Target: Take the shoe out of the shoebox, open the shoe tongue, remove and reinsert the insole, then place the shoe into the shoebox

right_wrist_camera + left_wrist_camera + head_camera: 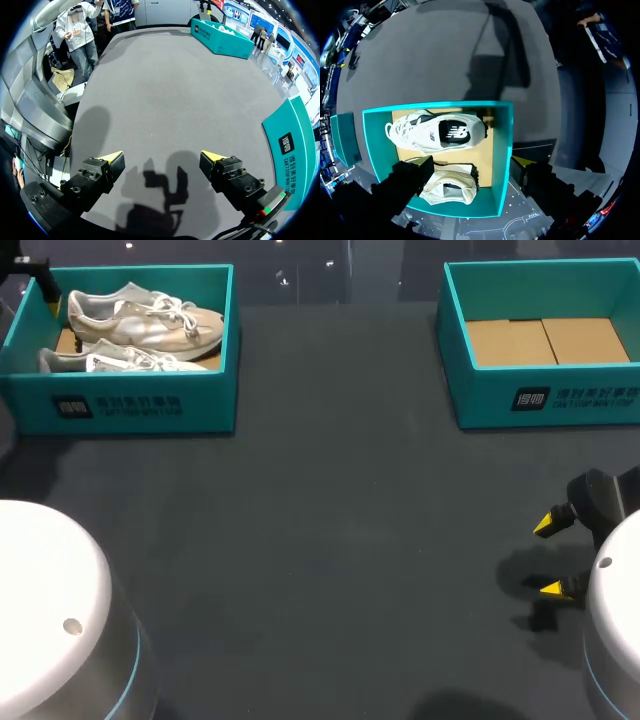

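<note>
Two pale sneakers lie in the teal shoebox (130, 405) at the table's far left: one shoe (150, 320) at the back, the other shoe (125, 360) in front of it. My left gripper (472, 162) hangs open straight above this shoebox (502, 150), holding nothing. Below it one shoe (440, 132) sits upright and the other shoe (450, 185) sits close under the fingers. My right gripper (548, 556) stands open and empty low over the bare table at the right edge. That right gripper (162, 157) has only the grey table surface between its fingers.
A second teal shoebox (550, 400) stands at the far right with only a cardboard floor inside; its wall (292, 145) is beside my right gripper. The grey table (340, 540) spreads between the two boxes. My arms' white bases (50, 590) fill the near corners.
</note>
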Controlling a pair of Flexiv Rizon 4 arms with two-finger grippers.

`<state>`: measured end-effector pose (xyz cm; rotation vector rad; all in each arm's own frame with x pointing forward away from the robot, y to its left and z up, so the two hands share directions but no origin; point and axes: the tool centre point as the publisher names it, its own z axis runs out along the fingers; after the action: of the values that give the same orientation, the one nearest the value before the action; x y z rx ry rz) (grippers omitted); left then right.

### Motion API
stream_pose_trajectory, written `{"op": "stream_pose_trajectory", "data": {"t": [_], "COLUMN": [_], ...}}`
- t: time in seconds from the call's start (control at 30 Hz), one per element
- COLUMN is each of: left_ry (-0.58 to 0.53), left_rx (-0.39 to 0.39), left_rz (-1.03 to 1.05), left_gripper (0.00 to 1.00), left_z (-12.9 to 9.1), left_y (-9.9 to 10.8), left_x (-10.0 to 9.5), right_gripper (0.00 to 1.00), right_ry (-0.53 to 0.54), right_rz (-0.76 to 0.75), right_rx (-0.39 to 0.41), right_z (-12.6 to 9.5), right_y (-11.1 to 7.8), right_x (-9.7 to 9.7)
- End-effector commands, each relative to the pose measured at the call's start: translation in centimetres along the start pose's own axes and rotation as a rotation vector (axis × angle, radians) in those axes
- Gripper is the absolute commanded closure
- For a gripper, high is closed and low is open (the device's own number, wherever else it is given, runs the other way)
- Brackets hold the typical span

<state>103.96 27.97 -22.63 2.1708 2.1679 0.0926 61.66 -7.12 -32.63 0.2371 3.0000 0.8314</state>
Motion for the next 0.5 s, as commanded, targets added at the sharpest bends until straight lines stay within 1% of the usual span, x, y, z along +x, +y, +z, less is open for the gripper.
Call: {"op": "stream_pose_trajectory", "data": {"t": [0.03, 0.13, 0.17, 0.23, 0.3, 0.33, 0.5], "left_ry": [0.002, 0.002, 0.016, 0.006, 0.011, 0.008, 0.024], "left_rx": [-0.003, -0.003, -0.029, 0.001, -0.001, 0.014, 0.014], "left_rz": [0.000, 0.000, -0.012, -0.006, -0.018, -0.021, -0.041], "left_gripper": [0.00, 0.00, 0.00, 0.00, 0.00, 0.00, 0.00], "left_z": [0.0, 0.0, 0.3, 0.6, 1.2, 1.4, 2.9], "left_y": [-0.1, -0.1, -0.1, -0.2, -0.4, -0.6, -0.8], "left_x": [0.0, 0.0, -0.1, 0.0, 0.2, 0.3, 0.5], "right_gripper": [0.00, 0.00, 0.00, 0.00, 0.00, 0.00, 0.00], "right_ry": [-0.003, -0.003, -0.003, -0.003, -0.003, -0.003, -0.003], "right_rz": [-0.001, -0.001, -0.001, -0.001, -0.001, -0.001, -0.001], "right_rx": [0.001, 0.001, 0.001, 0.001, 0.001, 0.001, 0.001], "right_z": [-0.1, -0.1, -0.1, -0.1, -0.1, -0.1, -0.1], "right_y": [0.0, 0.0, 0.0, 0.0, 0.0, 0.0, 0.0], "right_x": [0.2, 0.2, 0.2, 0.2, 0.2, 0.2, 0.2]}}
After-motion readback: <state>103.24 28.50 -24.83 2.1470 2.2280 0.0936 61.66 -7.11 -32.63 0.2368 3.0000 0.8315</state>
